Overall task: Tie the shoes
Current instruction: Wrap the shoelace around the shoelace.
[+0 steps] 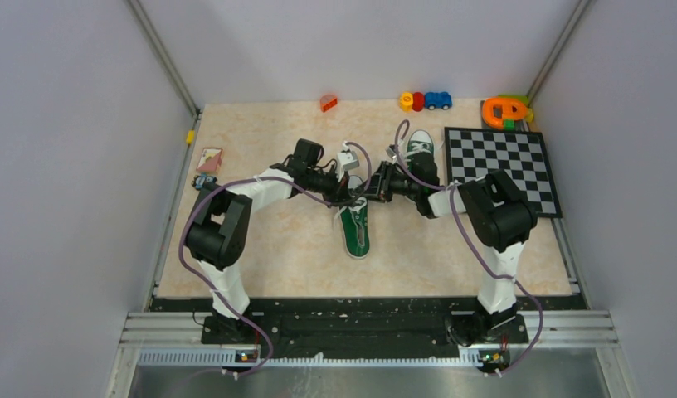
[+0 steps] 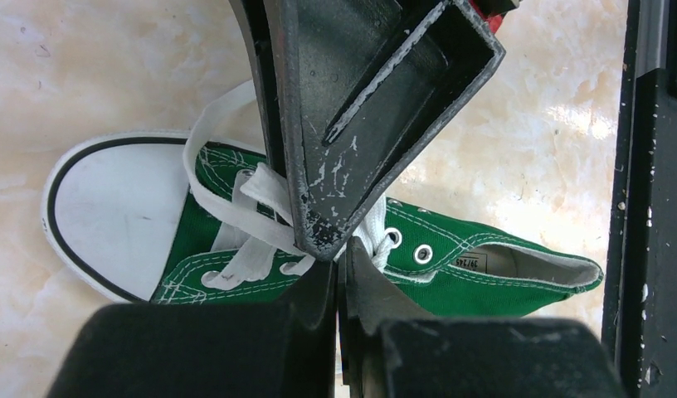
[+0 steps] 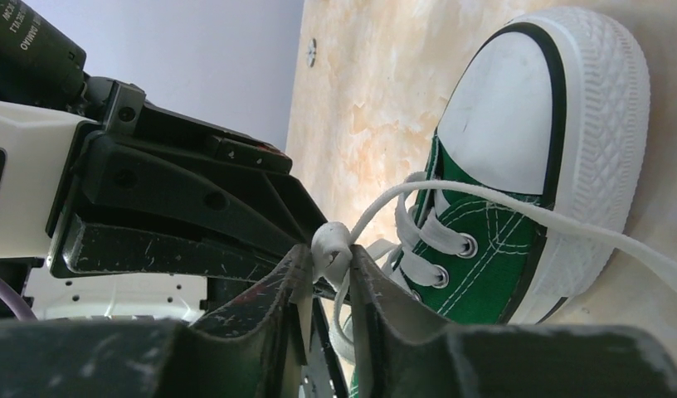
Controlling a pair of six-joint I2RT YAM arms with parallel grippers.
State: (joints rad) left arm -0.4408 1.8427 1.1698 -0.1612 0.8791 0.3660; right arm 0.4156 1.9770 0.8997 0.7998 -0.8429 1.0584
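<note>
One shoe (image 1: 357, 230) is lying at the ctr of the table (image 1: 260, 257), heel toward the near edge, its toe end being covered by both grippers, which are meeting over the laces. The L gripper (image 2: 337, 267) is being held fully closed, tips down at the eyelet rows just behind the white toe cap (image 2: 111, 211); whether a lace is being nipped there can't be told. The R gripper (image 3: 328, 251) is being shown w/ jaws drawn to a narrow gap. A bend of white lace (image 3: 332, 235) is being pinched btwn its fingertips (image 3: 292, 269), w/ one strand being stretched up off the shoe. The 2nd shoe (image 1: 420, 152) is lying farther back, right of ctr, just left of a chessboard (image 1: 501, 170), and is being partly covered by the R arm.
</note>
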